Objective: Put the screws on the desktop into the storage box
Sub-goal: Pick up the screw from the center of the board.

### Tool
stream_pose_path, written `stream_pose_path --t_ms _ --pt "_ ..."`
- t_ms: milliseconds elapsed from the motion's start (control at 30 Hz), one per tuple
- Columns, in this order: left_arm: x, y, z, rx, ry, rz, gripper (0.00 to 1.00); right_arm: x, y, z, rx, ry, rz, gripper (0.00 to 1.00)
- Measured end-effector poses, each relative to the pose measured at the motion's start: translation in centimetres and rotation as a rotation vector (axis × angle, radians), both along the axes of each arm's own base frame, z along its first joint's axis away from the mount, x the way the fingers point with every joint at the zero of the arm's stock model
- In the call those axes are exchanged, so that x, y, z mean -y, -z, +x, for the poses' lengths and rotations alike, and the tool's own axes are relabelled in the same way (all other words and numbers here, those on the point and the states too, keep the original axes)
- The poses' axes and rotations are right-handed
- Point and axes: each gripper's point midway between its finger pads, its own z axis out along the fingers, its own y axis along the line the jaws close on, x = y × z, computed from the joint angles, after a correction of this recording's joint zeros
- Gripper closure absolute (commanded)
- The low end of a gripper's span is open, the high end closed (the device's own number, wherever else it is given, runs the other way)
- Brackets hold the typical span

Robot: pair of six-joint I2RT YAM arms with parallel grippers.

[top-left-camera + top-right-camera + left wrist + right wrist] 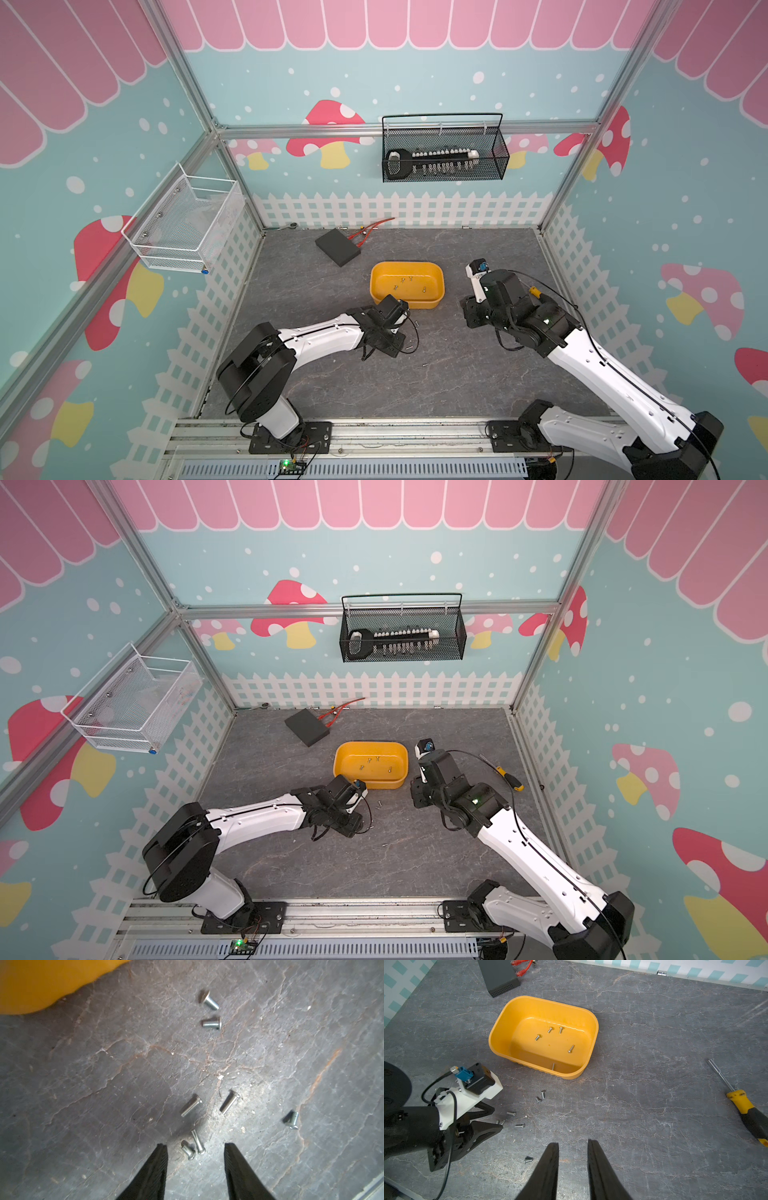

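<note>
The left gripper (195, 1144) stands half open and empty, two screws (188, 1152) between its tips on the desktop (104, 1084), the storage box (37, 985) ahead. They look light, hard, slippery: pinch across one shank. The right gripper (573, 1142), narrowly parted, holds nothing

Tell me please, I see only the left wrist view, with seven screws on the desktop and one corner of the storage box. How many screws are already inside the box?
Observer: Five screws lie inside the storage box, as the right wrist view shows.
Operator: Thank you. And the right gripper, does it carry something?
Observer: No. The right gripper is over bare desktop, its jaws open with nothing between them.
</note>
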Motion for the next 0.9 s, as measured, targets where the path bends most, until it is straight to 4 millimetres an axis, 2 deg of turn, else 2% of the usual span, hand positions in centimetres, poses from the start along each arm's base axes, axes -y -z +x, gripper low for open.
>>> stream_pose_path --t_ms 433,667,900 --pt "1.2 0.6 1.5 0.032 0.061 0.03 0.53 -0.1 0.2 0.1 -0.004 -0.002 -0.007 0.7" --pt "0.8 1.5 1.8 0.026 0.067 0.054 0.53 -0.1 0.2 0.1 -0.002 -0.004 -0.008 0.7" --pt "0.7 1.2 2.7 0.037 0.059 0.049 0.53 -0.2 0.5 0.4 -0.009 -0.008 -0.018 0.69"
